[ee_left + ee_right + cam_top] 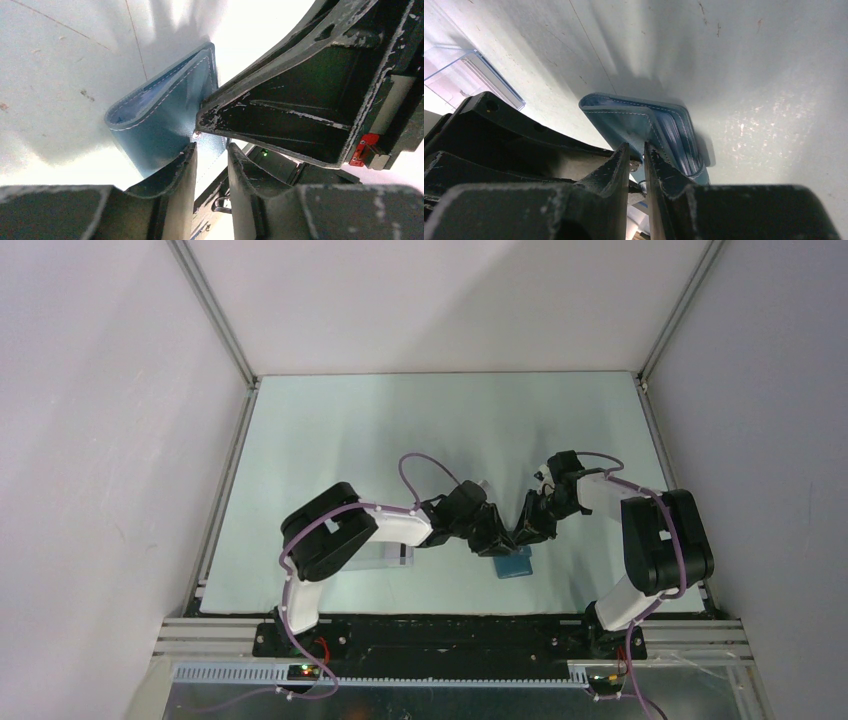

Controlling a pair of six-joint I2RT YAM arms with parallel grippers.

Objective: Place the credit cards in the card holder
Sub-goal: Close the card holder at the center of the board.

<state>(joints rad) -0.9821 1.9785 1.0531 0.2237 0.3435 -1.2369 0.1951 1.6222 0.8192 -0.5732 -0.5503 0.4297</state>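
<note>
The right gripper (637, 156) pinches one flap of the wallet (644, 122). The left gripper (212, 162) stands slightly parted around another flap, not squeezing it.

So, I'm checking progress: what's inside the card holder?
The card holder is partly unfolded: only stitched blue lining and pocket edges show, no card. The right gripper, pinching one flap, covers its lower part.

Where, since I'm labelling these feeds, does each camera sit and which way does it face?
Top: above and behind the bases, looking down on the table; left arm and right arm show.
Left wrist: on the left arm, looking past the left gripper at the wallet.
Right wrist: on the right arm, looking past the right gripper at that wallet.
Shared: both wrist views show the half-open wallet.
</note>
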